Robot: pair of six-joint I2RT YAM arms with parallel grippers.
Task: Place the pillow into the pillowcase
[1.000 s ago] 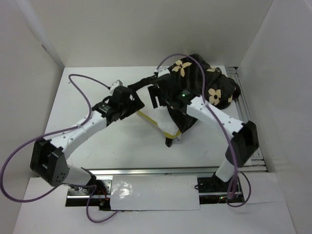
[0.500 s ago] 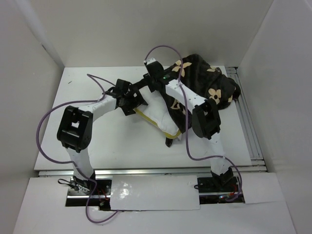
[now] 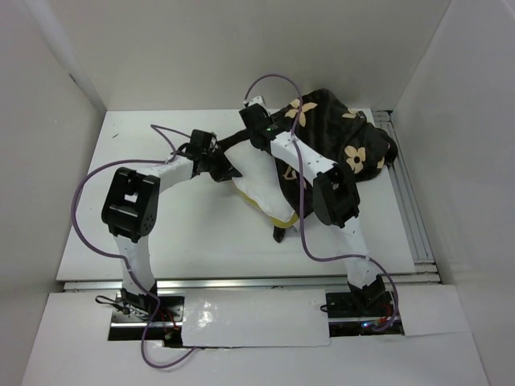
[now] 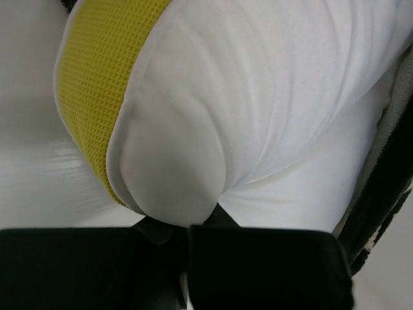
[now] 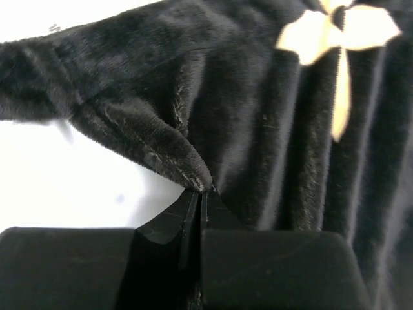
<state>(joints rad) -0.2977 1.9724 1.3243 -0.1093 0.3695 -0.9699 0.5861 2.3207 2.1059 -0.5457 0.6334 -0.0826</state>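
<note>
The white pillow with its yellow trim lies mid-table, its far right part inside the dark flower-printed pillowcase. In the left wrist view the pillow fills the frame, and my left gripper is shut on a bulging fold of its white cover beside the yellow mesh edge. From above, the left gripper sits at the pillow's left end. My right gripper is shut on the plush hem of the pillowcase, at its far left rim.
White walls close in the table on the left, back and right. A metal rail runs along the table's right edge. Purple cables loop over both arms. A black flap of the case pokes out below the pillow.
Both arms have folded up and reached farther in. The left gripper has closed on the pillow's end, and the right gripper has closed on the pillowcase's hem.
</note>
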